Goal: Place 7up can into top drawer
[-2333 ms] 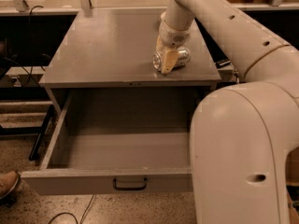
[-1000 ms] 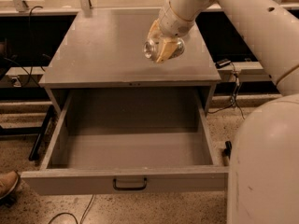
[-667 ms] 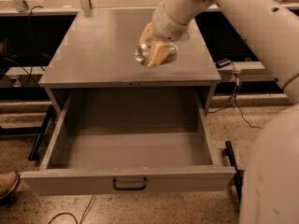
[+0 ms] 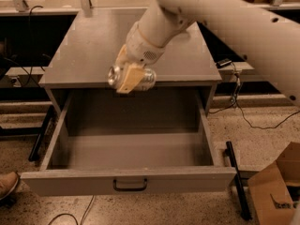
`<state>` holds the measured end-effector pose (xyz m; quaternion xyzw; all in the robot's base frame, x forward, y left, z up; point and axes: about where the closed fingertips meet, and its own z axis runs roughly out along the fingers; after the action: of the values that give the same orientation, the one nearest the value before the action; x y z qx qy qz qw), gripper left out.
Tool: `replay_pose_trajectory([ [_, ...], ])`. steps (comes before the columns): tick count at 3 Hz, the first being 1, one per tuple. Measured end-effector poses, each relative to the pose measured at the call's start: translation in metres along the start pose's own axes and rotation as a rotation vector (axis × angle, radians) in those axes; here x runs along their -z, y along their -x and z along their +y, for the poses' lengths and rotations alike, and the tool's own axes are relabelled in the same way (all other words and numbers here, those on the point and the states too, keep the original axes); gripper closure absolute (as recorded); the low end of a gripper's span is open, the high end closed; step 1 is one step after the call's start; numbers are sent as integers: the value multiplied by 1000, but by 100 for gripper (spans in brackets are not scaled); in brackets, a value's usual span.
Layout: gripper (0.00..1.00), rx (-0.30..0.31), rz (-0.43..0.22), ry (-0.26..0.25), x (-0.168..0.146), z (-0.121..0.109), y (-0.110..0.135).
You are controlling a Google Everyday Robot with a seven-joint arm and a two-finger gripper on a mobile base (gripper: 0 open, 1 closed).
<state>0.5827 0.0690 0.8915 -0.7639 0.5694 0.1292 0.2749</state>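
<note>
My gripper (image 4: 129, 78) is shut on the 7up can (image 4: 143, 78), a silvery can held on its side with one shiny round end facing left. The gripper and can hang in the air at the front edge of the grey cabinet top (image 4: 93, 50), above the back of the top drawer (image 4: 129, 179). The drawer is pulled fully out; its inside shows nothing in it. Its front panel carries a small dark handle (image 4: 130, 186). My white arm reaches in from the upper right.
A cardboard box (image 4: 276, 186) sits on the floor at the lower right. A black bar (image 4: 236, 179) lies beside the drawer's right side. A shoe (image 4: 7, 184) shows at the lower left. Cables run over the speckled floor.
My gripper has lifted the can off the cabinet top and carried it left and forward, from the right front of the top to over the open drawer's back edge.
</note>
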Motion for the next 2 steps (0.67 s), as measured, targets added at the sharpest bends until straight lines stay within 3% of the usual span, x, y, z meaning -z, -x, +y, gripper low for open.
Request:
replay_pose_trajectory([
  [1, 100, -12, 11, 42, -19, 14, -5],
  [2, 100, -13, 11, 41, -19, 14, -5],
])
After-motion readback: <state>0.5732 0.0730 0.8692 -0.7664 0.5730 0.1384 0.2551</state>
